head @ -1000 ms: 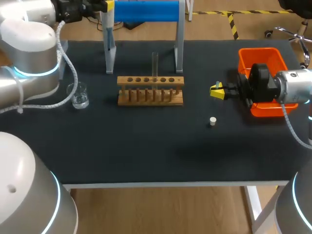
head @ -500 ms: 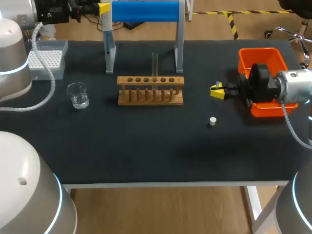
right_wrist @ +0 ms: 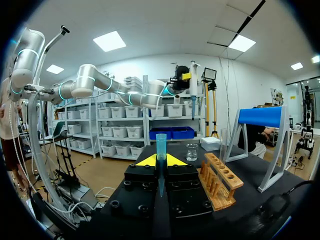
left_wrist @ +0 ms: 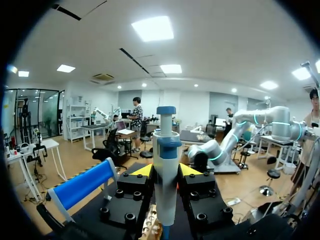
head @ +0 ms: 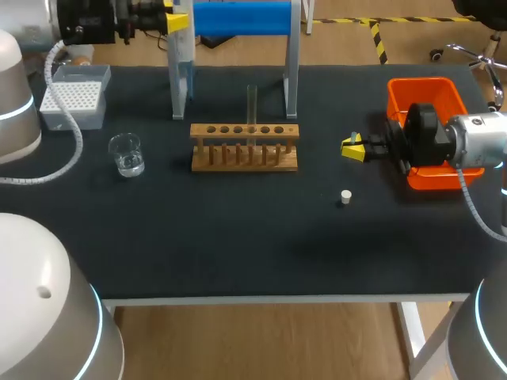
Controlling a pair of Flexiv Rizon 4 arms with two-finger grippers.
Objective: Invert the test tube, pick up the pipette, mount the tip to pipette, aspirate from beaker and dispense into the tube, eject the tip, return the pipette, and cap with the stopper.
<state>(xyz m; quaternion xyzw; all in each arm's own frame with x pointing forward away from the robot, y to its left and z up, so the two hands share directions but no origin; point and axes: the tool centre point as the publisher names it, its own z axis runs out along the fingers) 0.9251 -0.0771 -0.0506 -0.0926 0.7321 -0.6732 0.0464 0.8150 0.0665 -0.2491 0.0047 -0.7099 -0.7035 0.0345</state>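
A black, matte-topped counter (head: 238, 245) with a white metal frame (head: 410, 328) is set on a light wooden plank floor (head: 261, 344).

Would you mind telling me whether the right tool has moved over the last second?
No. The right tool, shut on the pipette tip, stays beside the orange bin, the same gap from the white stopper.

Colours: table mat (head: 238, 237) matt black; bin (head: 424, 85) at 2 o'clock bright orange; rack (head: 244, 150) pale brown wood; stand bar (head: 242, 17) at 12 o'clock blue; tip box (head: 73, 96) at 10 o'clock grey, white dotted grid; stopper (head: 346, 195) white; pipette (left_wrist: 165, 192) white, blue cap; tip (right_wrist: 161, 142) translucent blue; left gripper (left_wrist: 165, 170) and right gripper (right_wrist: 160, 160) black, yellow fingertips
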